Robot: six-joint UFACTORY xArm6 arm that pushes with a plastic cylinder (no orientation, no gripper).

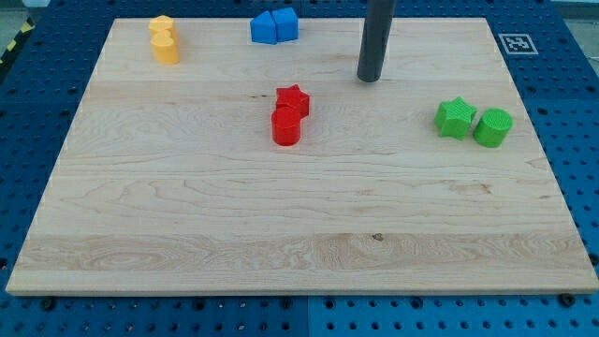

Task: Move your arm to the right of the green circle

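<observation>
Green circle (pixel 492 127), short upright cylinder, view's right side of board, touching green star (pixel 456 119)

Wooden board (pixel 187 215) carries yellow, blue, red, green block pairs (touching).

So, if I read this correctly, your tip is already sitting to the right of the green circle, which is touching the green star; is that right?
Not quite. In the camera view my tip sits to the view's left of the green circle and nearer the view's top, not to its right. The rest holds: the green circle is touching the green star.
</observation>
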